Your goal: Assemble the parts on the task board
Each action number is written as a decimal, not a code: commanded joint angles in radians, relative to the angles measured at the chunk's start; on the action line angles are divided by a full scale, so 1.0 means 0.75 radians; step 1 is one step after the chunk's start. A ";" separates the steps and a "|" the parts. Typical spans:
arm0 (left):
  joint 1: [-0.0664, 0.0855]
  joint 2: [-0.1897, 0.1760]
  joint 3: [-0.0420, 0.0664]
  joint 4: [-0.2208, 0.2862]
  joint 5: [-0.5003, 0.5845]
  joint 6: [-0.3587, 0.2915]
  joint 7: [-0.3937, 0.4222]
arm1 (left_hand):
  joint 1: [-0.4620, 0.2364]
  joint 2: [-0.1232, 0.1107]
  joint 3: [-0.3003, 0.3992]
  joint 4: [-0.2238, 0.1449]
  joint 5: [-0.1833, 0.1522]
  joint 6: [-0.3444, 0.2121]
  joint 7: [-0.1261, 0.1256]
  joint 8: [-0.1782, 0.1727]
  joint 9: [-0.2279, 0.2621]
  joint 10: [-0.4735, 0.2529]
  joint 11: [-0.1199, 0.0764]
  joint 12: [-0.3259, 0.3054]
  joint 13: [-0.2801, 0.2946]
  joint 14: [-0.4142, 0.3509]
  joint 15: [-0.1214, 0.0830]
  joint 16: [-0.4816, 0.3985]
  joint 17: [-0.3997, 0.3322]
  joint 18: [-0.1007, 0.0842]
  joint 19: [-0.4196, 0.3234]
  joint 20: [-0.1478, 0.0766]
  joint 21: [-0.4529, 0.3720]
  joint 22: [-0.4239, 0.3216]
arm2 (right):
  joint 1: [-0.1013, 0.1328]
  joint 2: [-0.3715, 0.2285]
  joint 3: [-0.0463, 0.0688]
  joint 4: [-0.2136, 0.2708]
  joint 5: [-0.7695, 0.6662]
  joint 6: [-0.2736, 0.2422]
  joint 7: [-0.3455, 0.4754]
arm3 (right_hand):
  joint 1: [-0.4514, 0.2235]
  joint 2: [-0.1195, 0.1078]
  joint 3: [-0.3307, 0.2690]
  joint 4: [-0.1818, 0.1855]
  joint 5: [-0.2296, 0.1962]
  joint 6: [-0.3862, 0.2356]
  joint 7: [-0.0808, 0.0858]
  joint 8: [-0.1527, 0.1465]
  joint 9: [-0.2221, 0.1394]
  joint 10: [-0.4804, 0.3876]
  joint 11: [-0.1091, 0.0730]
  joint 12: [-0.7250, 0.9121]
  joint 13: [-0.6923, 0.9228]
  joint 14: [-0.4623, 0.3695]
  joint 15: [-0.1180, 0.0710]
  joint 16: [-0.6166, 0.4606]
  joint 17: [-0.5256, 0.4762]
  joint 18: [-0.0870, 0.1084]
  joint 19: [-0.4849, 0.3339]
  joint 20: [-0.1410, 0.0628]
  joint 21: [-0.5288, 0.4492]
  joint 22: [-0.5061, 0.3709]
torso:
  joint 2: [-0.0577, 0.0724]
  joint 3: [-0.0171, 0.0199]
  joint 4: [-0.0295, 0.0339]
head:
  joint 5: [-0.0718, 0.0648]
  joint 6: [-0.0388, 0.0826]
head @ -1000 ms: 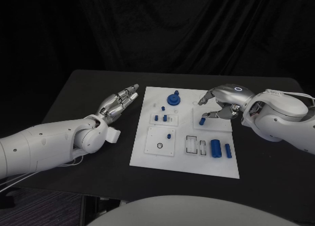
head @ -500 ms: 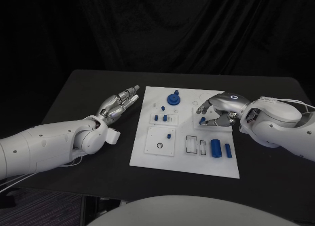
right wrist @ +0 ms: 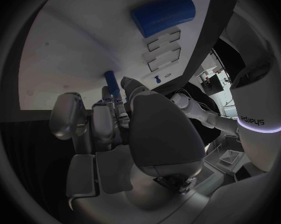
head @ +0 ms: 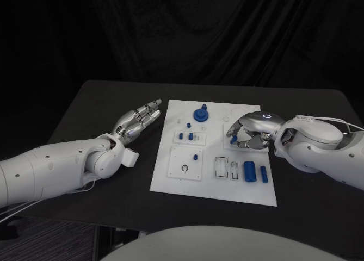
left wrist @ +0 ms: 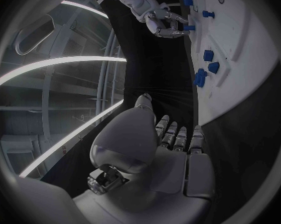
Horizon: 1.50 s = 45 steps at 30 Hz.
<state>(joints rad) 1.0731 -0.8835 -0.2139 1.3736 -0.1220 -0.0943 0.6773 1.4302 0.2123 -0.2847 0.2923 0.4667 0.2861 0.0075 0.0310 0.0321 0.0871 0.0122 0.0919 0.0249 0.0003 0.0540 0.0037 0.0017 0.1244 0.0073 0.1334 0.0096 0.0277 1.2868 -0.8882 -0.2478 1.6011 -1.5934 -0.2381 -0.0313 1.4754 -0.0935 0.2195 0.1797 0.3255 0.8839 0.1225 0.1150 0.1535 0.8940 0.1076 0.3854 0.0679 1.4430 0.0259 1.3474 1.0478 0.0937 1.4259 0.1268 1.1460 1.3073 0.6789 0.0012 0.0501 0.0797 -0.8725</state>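
The black table (head: 87,109) shows bare surface all round the white board (head: 170,182). The left hand (head: 137,120) lies open, fingers straight, just off the board's left edge. The right hand (head: 250,133) is closing around a small blue peg (right wrist: 111,83) over the board's right side.

- Black table (head: 96,109): matte top, rounded far corners, set square before the viewer.
- Black curtain (head: 213,38): hangs in folds behind the table, closing off the back.
- Floor (head: 41,239): dark, visible past the table's near left corner.
- Curved light strips (left wrist: 60,67): bright bands overhead.
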 commanded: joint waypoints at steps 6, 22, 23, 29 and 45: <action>-0.003 0.001 0.001 0.000 -0.006 0.028 0.210 | 0.020 0.000 0.010 -0.003 0.013 -0.006 -0.008 0.002 0.001 -0.005 0.007 0.006 0.000 0.000 0.016 -0.005 -0.002 0.031 -0.001 0.017 -0.003 0.002 | -0.015 0.016 0.001 -0.020 -0.002 0.014 -0.019 | 0.024 -0.010 0.085 -0.031 0.053 0.049 0.005 0.016 0.015 0.025 0.007 -0.041 -0.001 -0.011 0.000 -0.010 -0.006 -0.008 -0.008 0.000 -0.012 0.196 | -0.001 0.0003 -0.0024 | 0.004 0.000; -0.007 0.005 0.001 -0.005 -0.006 0.048 0.192 | 0.047 -0.001 0.021 -0.007 0.034 -0.015 -0.008 0.001 0.000 -0.012 0.014 0.003 -0.001 0.000 0.029 -0.005 -0.002 0.039 0.000 0.035 -0.003 0.003 | -0.023 0.036 0.001 -0.048 -0.002 0.008 -0.027 | 0.026 -0.022 0.158 -0.072 0.062 0.105 0.014 0.040 0.040 0.062 0.002 -0.062 0.003 -0.013 -0.004 -0.010 -0.005 -0.007 -0.012 -0.001 -0.013 0.196 | 0.000 0.0017 -0.0015 | 0.005 0.000; -0.007 0.005 0.001 -0.005 -0.006 0.049 0.191 | 0.047 -0.001 0.021 -0.007 0.034 -0.015 -0.008 0.001 0.000 -0.012 0.014 0.003 -0.001 0.000 0.029 -0.005 -0.002 0.039 0.000 0.035 -0.003 0.003 | -0.024 0.036 0.001 -0.049 -0.002 0.006 -0.027 | 0.026 -0.023 0.162 -0.076 0.060 0.112 0.014 0.044 0.044 0.067 0.001 -0.062 0.003 -0.013 -0.005 -0.010 -0.005 -0.007 -0.012 -0.002 -0.012 0.196 | -0.001 0.0015 -0.0018 | 0.006 0.000; -0.010 0.005 0.001 -0.007 -0.006 0.057 0.183 | 0.054 -0.001 0.024 -0.007 0.039 -0.021 -0.006 0.000 -0.001 -0.016 0.014 0.000 -0.002 0.000 0.035 -0.005 -0.002 0.040 0.000 0.042 -0.002 0.004 | -0.024 0.035 0.001 -0.050 -0.039 -0.012 -0.030 | 0.012 -0.030 0.168 -0.089 0.048 0.138 0.010 0.062 0.067 0.091 -0.006 -0.055 0.009 -0.015 -0.010 -0.012 -0.009 -0.007 -0.013 -0.007 -0.012 0.196 | -0.001 0.0014 -0.0021 | 0.007 0.000; -0.018 0.007 0.001 -0.012 -0.006 0.073 0.170 | 0.063 -0.001 0.028 -0.006 0.043 -0.023 -0.001 0.001 -0.001 -0.021 0.010 -0.003 -0.003 0.000 0.052 -0.005 -0.002 0.041 0.001 0.058 -0.002 0.006 | -0.025 0.035 0.001 -0.050 -0.058 -0.060 -0.007 | -0.010 -0.017 0.161 -0.146 0.024 0.143 -0.002 0.089 0.148 0.150 -0.050 0.063 0.094 -0.014 -0.046 -0.018 -0.008 -0.006 -0.017 -0.037 -0.015 0.194 | -0.001 0.0013 -0.0015 | 0.014 0.000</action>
<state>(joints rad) 1.0612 -0.8803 -0.2140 1.3640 -0.1245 -0.0565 0.6779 1.4657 0.2112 -0.2695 0.2882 0.4947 0.2751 0.0036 0.0310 0.0317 0.0801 0.0195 0.0919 0.0239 -0.0013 0.0845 0.0037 0.0015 0.1396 0.0080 0.1685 0.0097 0.0314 1.2708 -0.8606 -0.2475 1.5631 -1.6236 -0.2460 -0.0358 1.4627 -0.1156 0.3409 0.0727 0.3428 0.9844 0.1231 0.1781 0.2634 1.0029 0.0729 0.4271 0.1327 1.4323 -0.0011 1.3393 1.0396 0.0939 1.4136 0.1069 1.1345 1.3073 0.6782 0.0022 0.0485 0.0895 -0.8725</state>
